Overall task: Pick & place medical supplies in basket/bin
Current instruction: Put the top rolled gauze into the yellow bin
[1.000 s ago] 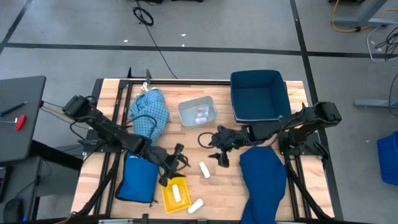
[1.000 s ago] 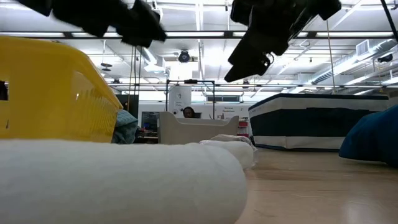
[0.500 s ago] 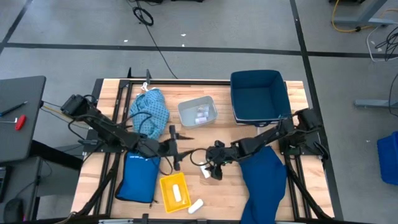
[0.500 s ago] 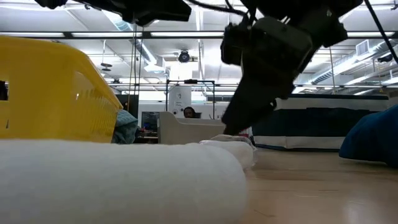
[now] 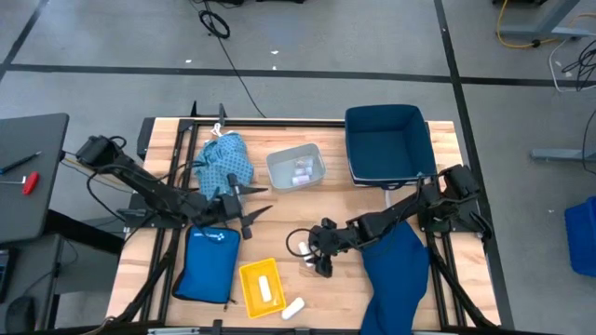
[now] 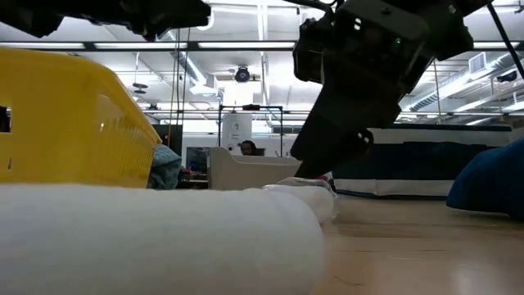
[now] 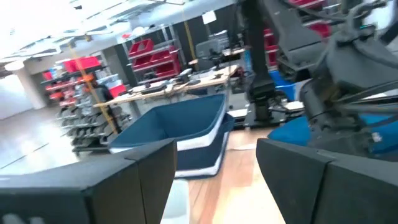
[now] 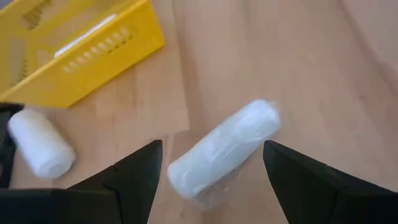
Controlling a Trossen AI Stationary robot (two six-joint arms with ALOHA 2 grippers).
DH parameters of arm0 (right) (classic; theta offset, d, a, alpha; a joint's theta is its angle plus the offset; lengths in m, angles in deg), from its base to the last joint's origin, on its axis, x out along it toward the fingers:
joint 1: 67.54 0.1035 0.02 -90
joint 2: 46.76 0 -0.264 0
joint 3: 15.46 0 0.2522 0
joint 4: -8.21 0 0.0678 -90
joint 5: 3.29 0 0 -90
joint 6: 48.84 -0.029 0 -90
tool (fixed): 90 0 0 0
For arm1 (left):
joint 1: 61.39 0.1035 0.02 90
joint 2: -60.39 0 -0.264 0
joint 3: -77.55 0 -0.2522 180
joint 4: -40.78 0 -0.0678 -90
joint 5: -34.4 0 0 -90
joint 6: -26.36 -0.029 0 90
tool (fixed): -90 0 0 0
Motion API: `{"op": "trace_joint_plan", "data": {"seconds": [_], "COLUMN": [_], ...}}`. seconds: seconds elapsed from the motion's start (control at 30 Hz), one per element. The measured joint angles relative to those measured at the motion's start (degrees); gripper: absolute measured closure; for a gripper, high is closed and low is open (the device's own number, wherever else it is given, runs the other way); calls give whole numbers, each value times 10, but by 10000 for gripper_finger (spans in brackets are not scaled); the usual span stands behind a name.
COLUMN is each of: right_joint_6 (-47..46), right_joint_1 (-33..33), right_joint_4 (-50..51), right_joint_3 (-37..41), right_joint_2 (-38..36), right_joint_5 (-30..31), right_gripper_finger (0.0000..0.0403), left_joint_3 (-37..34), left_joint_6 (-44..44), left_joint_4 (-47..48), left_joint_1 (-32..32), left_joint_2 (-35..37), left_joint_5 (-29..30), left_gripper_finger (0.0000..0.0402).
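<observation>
Wooden tabletop [image 5: 335, 288] carried, from the left, a bright blue pouch [image 5: 209, 263], a light blue patterned cloth [image 5: 223, 166], a yellow basket [image 5: 261, 288] with one white roll [image 5: 264, 288] inside and another roll [image 5: 293, 308] just beside it. Left gripper [image 5: 250, 200] hovered empty, fingers apart, near the cloth. Right gripper [image 5: 314, 259] straddled a third roll [image 8: 224, 152] with wide fingers [image 8: 134, 177], not gripping. Beyond lay a grey tray [image 5: 296, 168], a navy bin [image 5: 386, 142] and navy cloth [image 5: 396, 274].

Your right gripper [image 5: 314, 259] hangs low near the table's front-middle, fingers spread wide. Your left gripper [image 5: 244, 200] (also parted) sits raised, left of centre.
</observation>
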Motion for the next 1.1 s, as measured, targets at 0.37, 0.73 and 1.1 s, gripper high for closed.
{"op": "trace_joint_plan", "data": {"seconds": [0.37,0.73,1.1], "right_joint_6": [-17,33,63], "right_joint_1": [4,11,19], "right_joint_4": [-29,81,190], "right_joint_3": [-7,-117,-171], "right_joint_2": [31,113,113], "right_joint_5": [42,60,99], "right_gripper_finger": [114,124,339], "left_joint_3": [-38,-38,-38], "left_joint_6": [2,-18,-18], "left_joint_4": [-4,-4,4], "left_joint_1": [0,0,0], "left_joint_2": [43,43,43], "left_joint_5": [26,33,33], "left_gripper_finger": [174,174,174]}}
